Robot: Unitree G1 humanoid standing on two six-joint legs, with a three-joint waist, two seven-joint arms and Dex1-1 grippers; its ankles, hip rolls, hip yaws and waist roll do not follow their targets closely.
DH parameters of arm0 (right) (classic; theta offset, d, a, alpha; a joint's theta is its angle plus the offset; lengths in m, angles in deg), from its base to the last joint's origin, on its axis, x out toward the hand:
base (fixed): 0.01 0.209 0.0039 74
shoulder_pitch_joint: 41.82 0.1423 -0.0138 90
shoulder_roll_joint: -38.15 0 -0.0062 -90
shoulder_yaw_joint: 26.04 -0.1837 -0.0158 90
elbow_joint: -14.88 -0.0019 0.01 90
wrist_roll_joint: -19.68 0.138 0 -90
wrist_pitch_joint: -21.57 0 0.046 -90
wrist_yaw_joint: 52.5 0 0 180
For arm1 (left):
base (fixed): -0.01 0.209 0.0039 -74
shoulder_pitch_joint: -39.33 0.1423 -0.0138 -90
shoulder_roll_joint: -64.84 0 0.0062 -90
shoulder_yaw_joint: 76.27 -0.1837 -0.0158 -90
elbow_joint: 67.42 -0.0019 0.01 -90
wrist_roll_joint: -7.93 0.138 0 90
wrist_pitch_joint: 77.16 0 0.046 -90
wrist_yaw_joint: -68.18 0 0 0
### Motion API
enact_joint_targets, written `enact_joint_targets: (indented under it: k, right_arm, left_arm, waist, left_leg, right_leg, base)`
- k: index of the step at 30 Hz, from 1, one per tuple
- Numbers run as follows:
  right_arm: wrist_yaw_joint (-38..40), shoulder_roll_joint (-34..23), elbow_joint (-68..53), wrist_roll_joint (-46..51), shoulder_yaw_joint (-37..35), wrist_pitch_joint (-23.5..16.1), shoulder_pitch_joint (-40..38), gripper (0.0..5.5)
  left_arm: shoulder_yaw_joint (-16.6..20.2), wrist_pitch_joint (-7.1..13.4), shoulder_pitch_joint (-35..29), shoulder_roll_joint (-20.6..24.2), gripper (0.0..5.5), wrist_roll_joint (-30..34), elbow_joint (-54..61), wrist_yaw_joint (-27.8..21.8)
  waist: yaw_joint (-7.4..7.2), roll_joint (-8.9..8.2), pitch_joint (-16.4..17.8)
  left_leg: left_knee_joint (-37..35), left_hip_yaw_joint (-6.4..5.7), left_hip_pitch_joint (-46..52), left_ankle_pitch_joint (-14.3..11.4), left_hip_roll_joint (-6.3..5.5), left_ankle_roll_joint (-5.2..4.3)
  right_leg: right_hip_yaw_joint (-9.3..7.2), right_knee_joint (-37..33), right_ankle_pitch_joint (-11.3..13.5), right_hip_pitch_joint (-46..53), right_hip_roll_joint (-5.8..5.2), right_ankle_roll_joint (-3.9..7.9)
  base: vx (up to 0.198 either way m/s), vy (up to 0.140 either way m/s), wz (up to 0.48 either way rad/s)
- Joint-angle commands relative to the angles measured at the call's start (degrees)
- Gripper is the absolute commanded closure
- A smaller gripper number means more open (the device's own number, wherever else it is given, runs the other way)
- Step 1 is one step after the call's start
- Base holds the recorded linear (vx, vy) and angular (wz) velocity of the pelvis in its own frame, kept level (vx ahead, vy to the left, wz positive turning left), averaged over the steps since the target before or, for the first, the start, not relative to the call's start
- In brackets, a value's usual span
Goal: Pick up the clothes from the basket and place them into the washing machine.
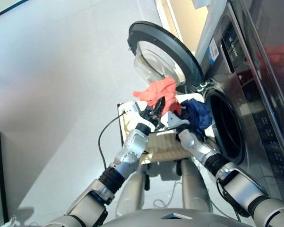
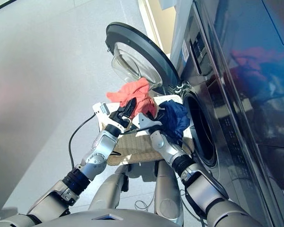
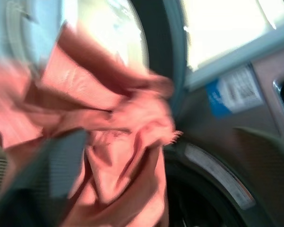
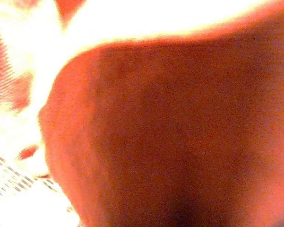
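Note:
A coral-red garment (image 1: 156,91) hangs bunched above the basket (image 1: 166,147), in front of the open porthole door (image 1: 160,52). My left gripper (image 1: 159,106) is open at this cloth; in the left wrist view the garment (image 3: 127,118) drapes over one dark finger (image 3: 56,165). My right gripper (image 1: 170,113) is pressed into the same cloth, which fills the right wrist view (image 4: 179,132) and hides the gripper. A navy blue garment (image 1: 198,114) lies at the basket's end nearest the drum hole (image 1: 227,127) of the washing machine (image 1: 248,90).
The open door leans out beside the basket on the far side. A black cable (image 1: 103,135) loops over the pale floor by my left arm. The dark glossy front of the stacked appliance (image 2: 245,56) rises on the right.

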Motion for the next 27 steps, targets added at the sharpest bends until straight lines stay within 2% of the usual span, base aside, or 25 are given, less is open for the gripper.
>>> enact_joint_targets:
  k: [1,6,9,10,16,22,26,27]
  right_arm:
    - [4.1,3.0,-3.2,3.4,-4.3,-2.4,0.1,5.50]
    - [6.2,3.8,-2.3,9.6,-9.6,-3.0,-3.4,5.50]
    - [7.3,4.1,-1.7,13.0,-12.0,-3.9,-4.2,5.50]
    - [8.8,4.6,-1.7,17.1,-14.9,-5.2,-4.5,5.50]
    - [13.5,6.0,-1.1,27.0,-21.8,-8.8,-2.0,5.50]
    - [18.8,6.4,0.8,38.5,-30.6,-13.0,6.0,5.50]
    - [18.7,4.4,4.0,48.4,-36.6,-16.2,12.7,5.50]
    - [18.7,3.8,4.7,49.5,-37.0,-16.1,13.6,5.50]
  left_arm:
    - [7.0,6.5,0.9,2.3,0.00,4.7,2.1,5.0]
    - [13.0,8.5,3.8,2.9,0.00,11.7,1.3,10.6]
    - [14.3,8.7,4.3,3.0,0.00,14.2,-0.9,12.0]
    - [15.3,9.1,4.2,2.4,0.00,15.7,-3.6,13.2]
    - [15.8,9.3,2.9,0.7,0.00,17.2,-12.7,15.1]
    - [14.9,8.9,2.2,0.6,0.00,17.6,-15.4,16.0]
    - [14.7,8.3,2.4,1.5,0.00,17.5,-14.6,15.7]
    - [14.8,8.1,2.4,1.7,0.00,17.4,-14.6,15.7]
  waist:
    - [-0.02,-3.68,0.7]
    - [-0.24,-3.65,0.9]
    - [-0.22,-3.50,1.0]
    - [-0.29,-3.20,1.4]
    - [-0.52,-1.92,3.8]
    - [-0.47,-0.47,6.0]
    - [-0.49,0.23,6.5]
    - [-0.31,0.50,6.1]
  left_leg:
    - [3.8,2.90,2.0,-5.3,-3.35,1.35]
    - [4.1,3.12,0.9,-5.3,-3.49,1.44]
    - [4.2,3.26,0.4,-5.2,-3.59,1.48]
    - [4.3,3.37,-0.3,-5.2,-3.70,1.53]
    - [6.0,3.81,-4.1,-5.5,-4.06,1.73]
    - [11.3,4.42,-12.4,-7.1,-4.50,2.09]
    - [17.7,4.53,-19.2,-9.6,-4.34,2.70]
    - [18.4,4.05,-19.6,-11.6,-4.19,2.64]
  right_leg:
    - [1.22,-16.3,5.6,9.3,-0.49,6.24]
    - [1.29,-16.1,5.8,8.1,-0.60,6.19]
    - [1.39,-15.8,5.9,7.4,-0.62,6.20]
    - [1.50,-15.4,5.8,6.5,-0.76,6.22]
    - [1.76,-12.5,5.5,1.5,-1.24,6.02]
    - [2.31,-6.9,4.2,-7.0,-1.51,5.54]
    - [3.05,-1.3,2.5,-13.5,-1.65,5.08]
    - [3.58,0.0,0.6,-14.2,-1.19,5.38]
  base:
    - [0.000,0.000,0.000]
    - [0.000,0.000,0.000]
    - [0.000,0.000,0.000]
    - [0.000,0.000,0.000]
    - [-0.012,0.018,-0.016]
    - [-0.029,0.015,0.047]
    - [0.029,0.001,0.017]
    - [0.115,0.013,0.063]
